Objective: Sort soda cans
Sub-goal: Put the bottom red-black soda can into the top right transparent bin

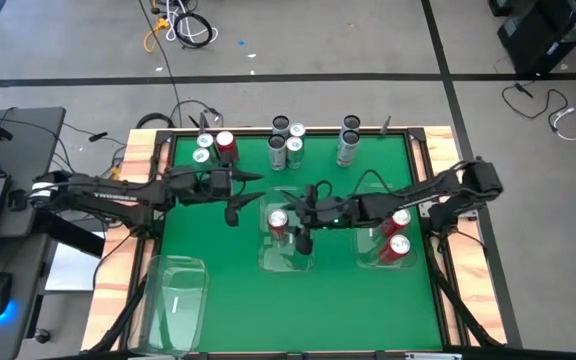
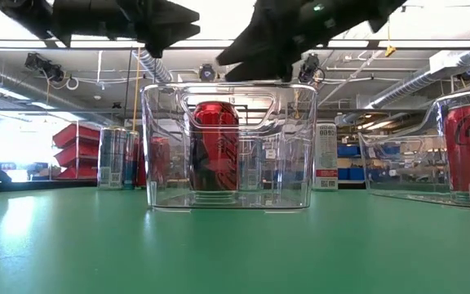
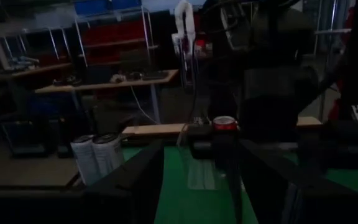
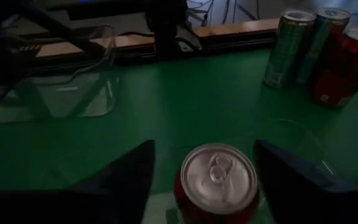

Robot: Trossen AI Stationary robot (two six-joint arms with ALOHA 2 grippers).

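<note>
- An empty clear rectangular plastic bin [image 1: 173, 300] sits at the near left corner of the green-topped bench [image 1: 228, 300], with open green around it up to the wooden rim
- At the far left edge stand two pale-topped silver cans [image 1: 204, 148] and a red cylindrical soda can [image 1: 227, 147]
- The left pincer [image 1: 236, 197] hangs over bare green just in front of that cluster, its fingers spread and holding nothing
- Four dark grey and silver cans [image 1: 285, 146] crowd the far edge at centre, with two more silver cans [image 1: 349, 140] to their right
- A middle clear bin [image 1: 286, 243] holds one upright red can [image 1: 277, 224]
- The right pincer [image 1: 304, 222] is directly above this can, fingers spread to either side of its silver top [image 4: 219, 174] and not touching it
- The right-hand clear bin [image 1: 388, 245] holds two red cans [image 1: 399, 235] near the right rim
- Grey floor with loose cables surrounds the bench; shelving shows in the room behind
</note>
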